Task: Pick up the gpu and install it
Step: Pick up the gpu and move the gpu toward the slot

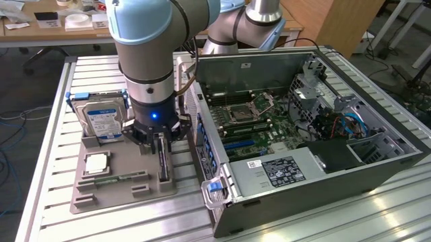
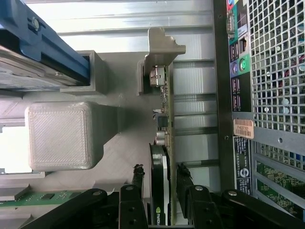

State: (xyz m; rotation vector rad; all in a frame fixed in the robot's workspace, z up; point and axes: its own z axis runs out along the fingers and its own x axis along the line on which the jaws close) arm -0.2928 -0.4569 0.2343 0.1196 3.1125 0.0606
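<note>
Though half hidden, gpu (image 2: 162, 157) between fingers (image 2: 137, 179)

Slatted aluminium table (image 1: 377, 212) bearing a grey parts tray (image 1: 114, 194) at the exterior view's left of an open computer case (image 1: 323, 189).

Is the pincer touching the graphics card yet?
Cannot tell. Wrist view: fingers straddle the graphics card; a gap shows beside one, the other sits too close to judge.
</note>
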